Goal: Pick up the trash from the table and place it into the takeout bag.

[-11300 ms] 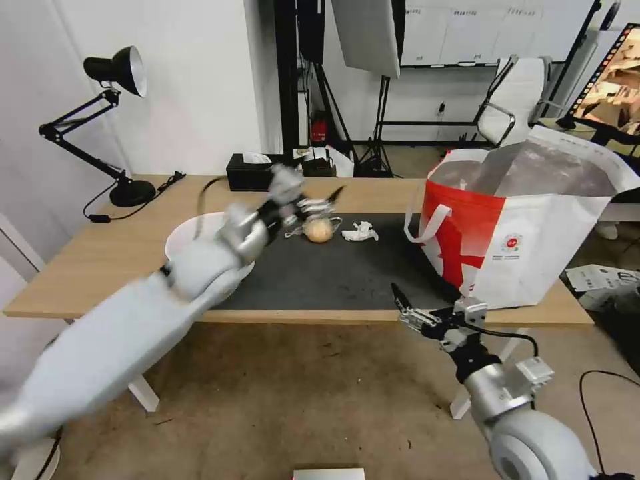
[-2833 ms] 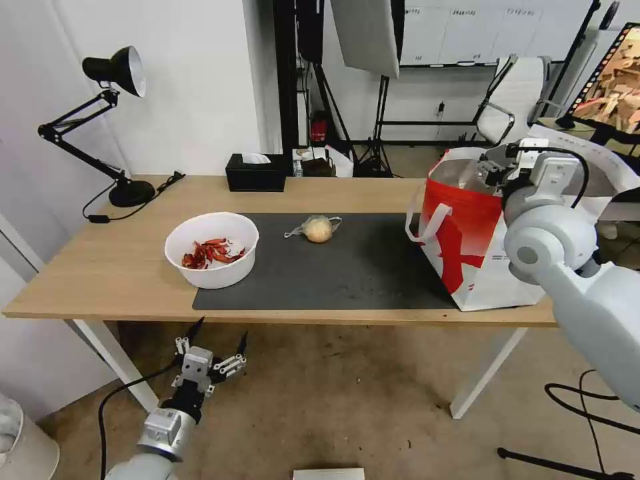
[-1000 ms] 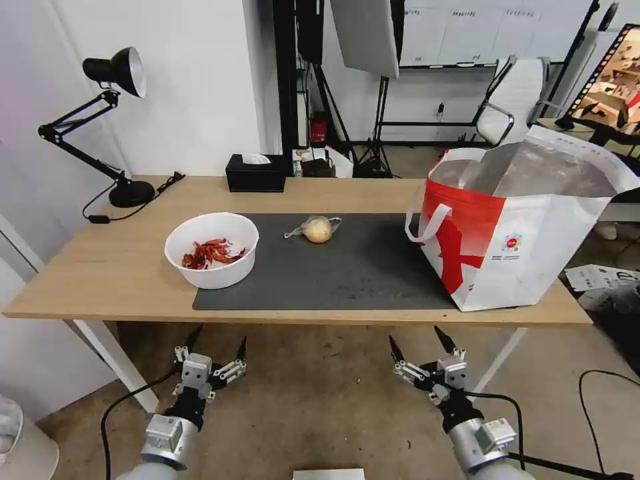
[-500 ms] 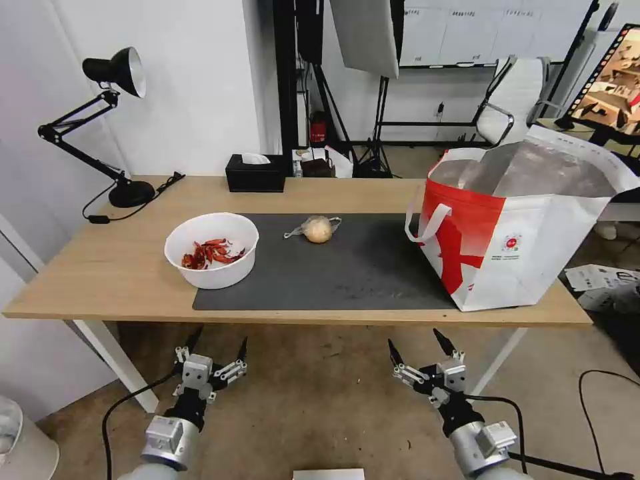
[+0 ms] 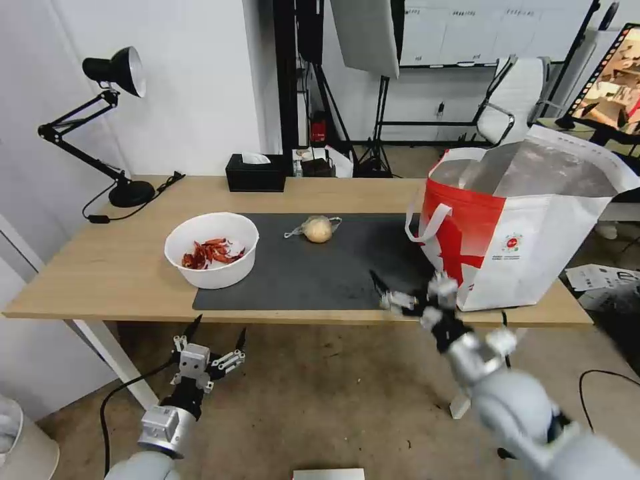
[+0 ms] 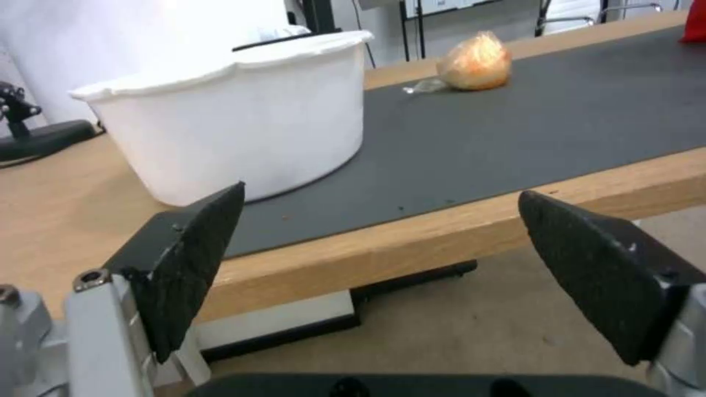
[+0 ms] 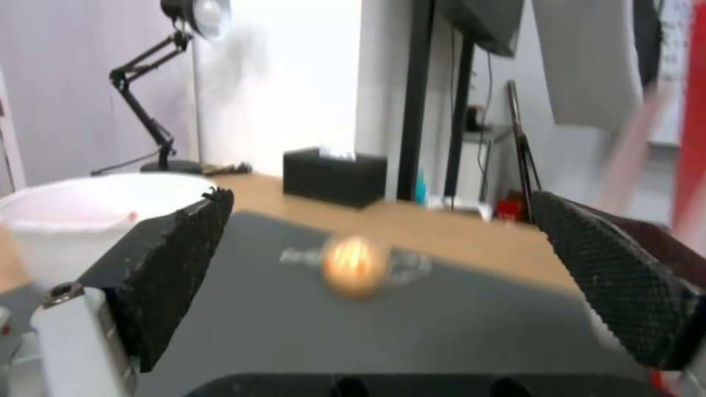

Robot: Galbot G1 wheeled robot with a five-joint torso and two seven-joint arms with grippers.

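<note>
A white bowl of red chili shells [image 5: 211, 248] stands on the table [image 5: 100, 260] at the left end of the dark mat [image 5: 333, 273]. The small clear bag with a yellowish lump [image 5: 318, 229] lies at the mat's far middle. The takeout bag [image 5: 527, 233] stands open on the right. My right gripper [image 5: 407, 291] is open and empty, raised over the mat's front edge near the takeout bag, facing the lump [image 7: 353, 267]. My left gripper [image 5: 219, 330] hangs open and empty just in front of the table's front edge, looking at the bowl [image 6: 235, 110] and the lump [image 6: 474, 69].
A black tissue box [image 5: 255, 173] sits at the table's far edge and a black desk lamp [image 5: 113, 73] at the far left. Chairs, stands and cables fill the room behind. Bare floor lies in front of the table.
My right arm has moved up a little to the mat's front edge, gripper still open. The left arm has come down and back from over the table. The white tissue seen on the mat earlier is gone.
</note>
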